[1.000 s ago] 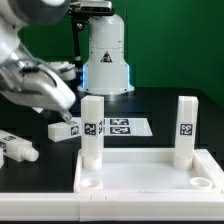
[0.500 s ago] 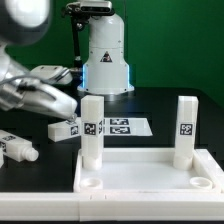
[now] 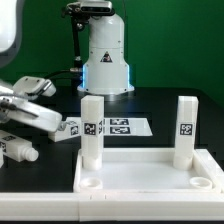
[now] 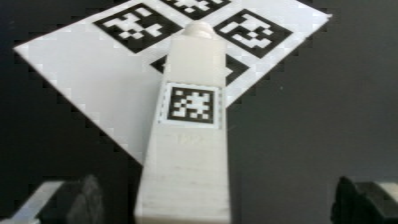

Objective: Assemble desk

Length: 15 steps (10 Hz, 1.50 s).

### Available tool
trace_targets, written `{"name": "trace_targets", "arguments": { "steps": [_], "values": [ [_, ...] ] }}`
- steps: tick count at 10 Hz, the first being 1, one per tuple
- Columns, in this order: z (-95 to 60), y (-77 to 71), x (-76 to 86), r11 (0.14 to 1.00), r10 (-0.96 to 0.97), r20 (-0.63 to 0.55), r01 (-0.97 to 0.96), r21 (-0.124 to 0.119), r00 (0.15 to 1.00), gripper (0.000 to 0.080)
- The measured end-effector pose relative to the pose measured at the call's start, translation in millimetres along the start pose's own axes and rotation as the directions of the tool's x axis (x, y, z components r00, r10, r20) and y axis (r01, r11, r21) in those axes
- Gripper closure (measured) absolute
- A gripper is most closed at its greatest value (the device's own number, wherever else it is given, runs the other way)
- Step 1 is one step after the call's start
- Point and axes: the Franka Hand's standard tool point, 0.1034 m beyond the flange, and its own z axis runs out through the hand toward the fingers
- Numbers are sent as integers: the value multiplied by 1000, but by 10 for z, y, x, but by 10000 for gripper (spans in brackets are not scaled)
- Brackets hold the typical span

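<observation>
A marker board (image 3: 126, 127) (image 4: 80, 70) lies flat on the black table (image 3: 40, 186) before a green backdrop (image 3: 180, 40).

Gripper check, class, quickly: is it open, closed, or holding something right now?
Gripper: open, holding nothing. Its fingers stand wide apart on either side of a loose desk leg lying flat, with a gap showing on both sides.

Green backdrop (image 3: 170, 40) is filling the whole rear of the exterior view, plain and flat. Black table (image 3: 160, 105) is running edge to edge below it, and it is taking the light softly and evenly. The marker board (image 3: 132, 128) is lying flat mid-table, tags facing up. In the wrist view the same dark tabletop (image 4: 338, 120) is showing around the board's white corner (image 4: 71, 70), slightly blurred.
</observation>
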Motion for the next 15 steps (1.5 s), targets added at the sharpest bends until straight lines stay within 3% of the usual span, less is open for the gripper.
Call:
{"name": "trace_targets", "arguments": {
  "steps": [5,7,9,10,12,13,14,15],
  "values": [
    [84,-3,64,999,32,48,-32,-14,998,176],
    [88,-3,64,999,32,49,-32,-15,998,521],
    [77,-8,60,999,27,46,-27,-18,999,517],
    [-4,-66,8,1000,-3,29,3,-22,1000,517],
    [-411,-346,-308,997,-82,-39,81,-8,996,517],
    [-548,-449,-387,991,-136,-117,136,-13,984,517],
    [-602,-530,-406,986,-167,-227,166,-24,959,517],
    [-548,-499,-407,987,-162,-281,161,-27,946,517]
  ]
}}
